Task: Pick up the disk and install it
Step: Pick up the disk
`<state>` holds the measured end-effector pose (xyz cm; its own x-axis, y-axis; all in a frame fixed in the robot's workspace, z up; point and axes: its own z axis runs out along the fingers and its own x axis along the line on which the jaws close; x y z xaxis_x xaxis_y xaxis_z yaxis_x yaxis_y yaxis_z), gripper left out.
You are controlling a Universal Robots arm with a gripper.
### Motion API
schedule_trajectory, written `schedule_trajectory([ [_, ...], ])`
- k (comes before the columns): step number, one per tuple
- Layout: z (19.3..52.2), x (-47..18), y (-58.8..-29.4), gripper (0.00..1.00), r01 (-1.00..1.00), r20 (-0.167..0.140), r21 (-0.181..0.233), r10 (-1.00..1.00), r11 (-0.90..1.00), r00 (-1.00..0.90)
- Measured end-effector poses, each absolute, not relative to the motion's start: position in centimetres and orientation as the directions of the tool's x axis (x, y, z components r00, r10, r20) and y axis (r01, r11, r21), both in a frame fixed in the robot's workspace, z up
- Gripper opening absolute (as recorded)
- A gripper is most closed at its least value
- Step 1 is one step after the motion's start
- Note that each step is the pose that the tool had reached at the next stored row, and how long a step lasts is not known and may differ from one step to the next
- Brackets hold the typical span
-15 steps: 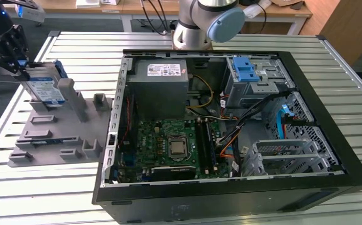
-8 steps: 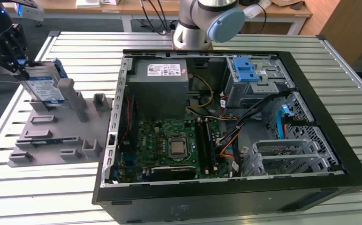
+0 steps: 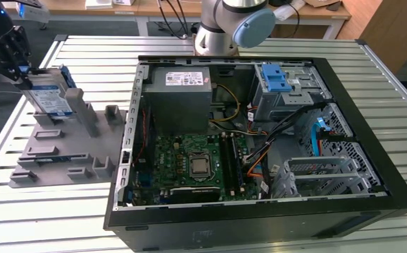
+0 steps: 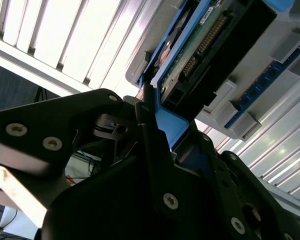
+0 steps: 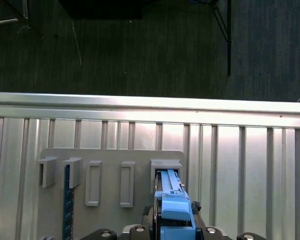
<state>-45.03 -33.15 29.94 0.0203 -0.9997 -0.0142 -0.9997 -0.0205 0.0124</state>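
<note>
The disk [image 3: 49, 97], a silver drive with a white-and-blue label in a blue carrier, stands on edge at the back of the grey parts holder [image 3: 63, 153], at the exterior view's left. My gripper [image 3: 22, 71] comes down on its upper edge from the left and is shut on the disk. In the first wrist view the blue carrier [image 5: 174, 205] sits between the black fingers over a slot of the holder [image 5: 105, 170]. In the second wrist view a black finger [image 4: 150, 130] presses against the carrier, and the disk's circuit-board side [image 4: 200, 40] shows. The disk still rests in its slot.
An open computer case [image 3: 372, 205] lies at the exterior view's centre and right, with a grey power supply [image 3: 178, 100], a motherboard [image 3: 196, 163], a blue latch [image 3: 277, 79] and metal drive cages [image 3: 323, 174]. A blue strip [image 5: 68, 200] stands in another holder slot. The slatted table's edge [image 5: 150, 102] is close.
</note>
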Motion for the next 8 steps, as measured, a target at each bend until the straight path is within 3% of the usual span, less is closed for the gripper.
schedule_trajectory([
  [8,30.17,-45.04,-33.15,0.36,-1.000,-0.014,0.012,-1.000,-0.020,0.020],
])
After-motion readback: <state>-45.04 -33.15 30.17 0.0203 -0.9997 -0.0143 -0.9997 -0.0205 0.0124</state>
